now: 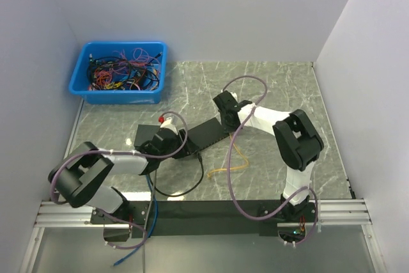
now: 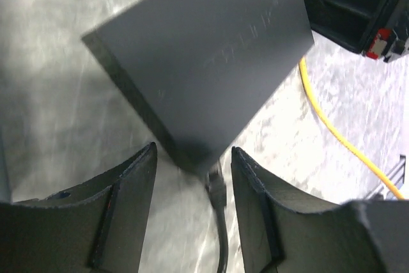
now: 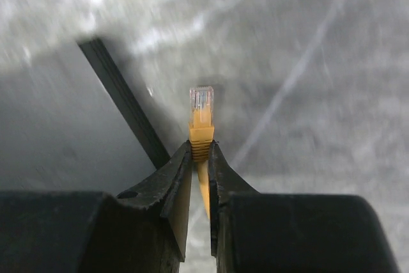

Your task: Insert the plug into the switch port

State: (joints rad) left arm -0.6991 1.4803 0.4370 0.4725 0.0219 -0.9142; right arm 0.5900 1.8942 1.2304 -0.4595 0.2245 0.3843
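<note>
Spreading under everything, the grey marbled tabletop (image 1: 281,87) carries a flat black switch (image 1: 209,133) near its middle. A blue bin (image 1: 115,97) full of tangled wires stands well beyond the switch's left end, against the far left wall.

The left hand (image 2: 193,158) hangs at the left end of the switch, released: its two fingers (image 2: 128,190) stand apart on either side of the switch's near corner, and neither finger touches the switch. The right hand (image 3: 199,148) is at the switch's far right end, clenched tight.

A black cable (image 2: 219,222) runs up between the left fingers to that corner of the switch and loops away on the near side of it. A yellow cable (image 1: 235,158) trails over the tabletop to the right of the switch.

The plug (image 3: 201,108), clear-tipped with a yellow boot, is grasped by the right hand at the boot; its tip sticks out past the fingertips, just beside the switch's edge and outside any port.
</note>
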